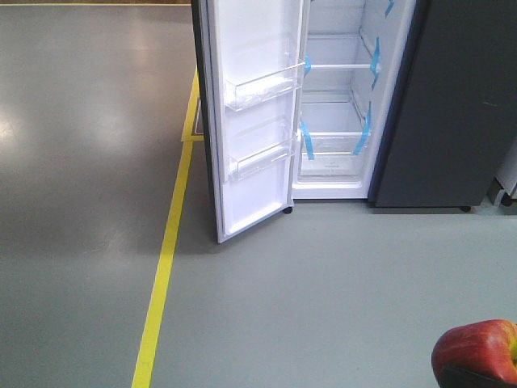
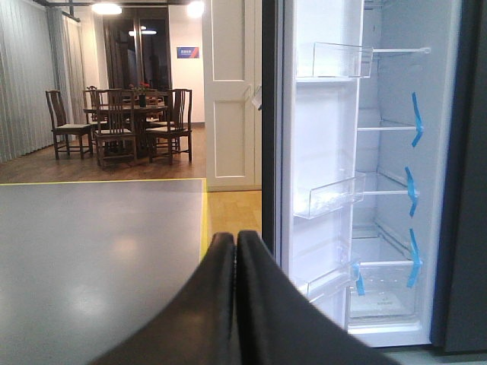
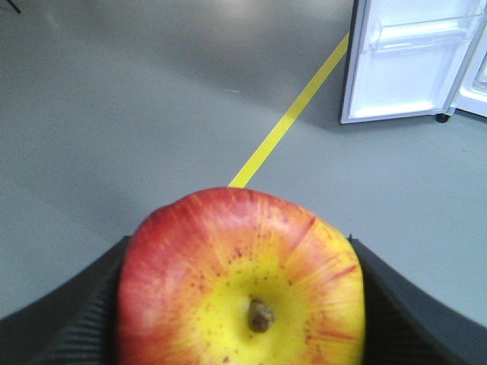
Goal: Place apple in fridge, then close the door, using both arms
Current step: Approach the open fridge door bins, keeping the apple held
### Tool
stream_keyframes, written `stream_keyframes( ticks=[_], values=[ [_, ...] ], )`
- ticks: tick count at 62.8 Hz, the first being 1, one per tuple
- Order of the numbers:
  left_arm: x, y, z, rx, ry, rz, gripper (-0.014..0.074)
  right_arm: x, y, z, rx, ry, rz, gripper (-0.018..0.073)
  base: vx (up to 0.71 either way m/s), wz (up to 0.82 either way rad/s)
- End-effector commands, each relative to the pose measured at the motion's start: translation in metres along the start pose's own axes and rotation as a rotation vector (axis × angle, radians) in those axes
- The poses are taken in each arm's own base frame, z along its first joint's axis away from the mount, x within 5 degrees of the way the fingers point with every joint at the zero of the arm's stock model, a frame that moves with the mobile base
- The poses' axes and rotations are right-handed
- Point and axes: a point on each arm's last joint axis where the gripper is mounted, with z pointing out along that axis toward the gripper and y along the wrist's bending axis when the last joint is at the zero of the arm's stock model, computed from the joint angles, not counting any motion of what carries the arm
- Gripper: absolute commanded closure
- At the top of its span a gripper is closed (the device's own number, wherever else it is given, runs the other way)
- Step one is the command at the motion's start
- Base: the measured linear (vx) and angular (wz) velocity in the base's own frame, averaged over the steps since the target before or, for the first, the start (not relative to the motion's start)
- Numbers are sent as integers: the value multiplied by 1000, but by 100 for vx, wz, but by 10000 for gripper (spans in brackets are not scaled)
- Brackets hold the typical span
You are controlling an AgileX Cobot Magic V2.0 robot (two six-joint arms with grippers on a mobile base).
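Apple [image 3: 243, 281] sits right up against the right wrist cam, stem end facing the lens, yellow patch round the stem and red streaks further out. The right gripper [image 3: 242, 323] has it pinched from both sides, with the ribbed black pads [image 3: 68, 327] pressed onto its flanks, so the jaws are spread about an apple's width. In the front view it only peeks into the bottom right corner, well apart from the fridge [image 1: 460, 105]. The left gripper [image 2: 236, 304] is squeezed fully together, both black fingers touching along their length with nothing between them. Under all that is a smooth grey floor [image 1: 323, 307] with a bit of glare, and a yellow line [image 1: 166, 259] runs across it toward the fridge's left side. The door [image 1: 250, 121] hangs wide open, white lining facing out, with three clear plastic bins [image 1: 262, 85] on it, one above another; you just see the lining through them. Behind that is the white interior with glass shelves [image 1: 335, 67] and blue tape strips [image 1: 374, 61] stuck along the edges, plus a clear drawer [image 2: 384, 293] at the bottom. The fridge's other half is shut, dark blue-grey. Way back in the left wrist view there's a wood floor, a dining table with wooden chairs [image 2: 114, 125], a white panelled door [image 2: 232, 99] and ceiling lights [image 2: 106, 9] on.
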Motion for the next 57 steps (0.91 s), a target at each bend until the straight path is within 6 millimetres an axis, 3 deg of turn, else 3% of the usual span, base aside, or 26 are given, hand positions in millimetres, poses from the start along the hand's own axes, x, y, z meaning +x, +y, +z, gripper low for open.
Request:
stream_keyframes(
  ticks=[1, 57],
  values=[
    [-1, 0, -1, 4, -69, -14, 603, -14, 1, -5, -4, -98, -8, 204, 27, -1],
    [-1, 0, -1, 4, -69, -14, 603, -14, 1, -5, -4, -98, -8, 204, 23, 0]
  ],
)
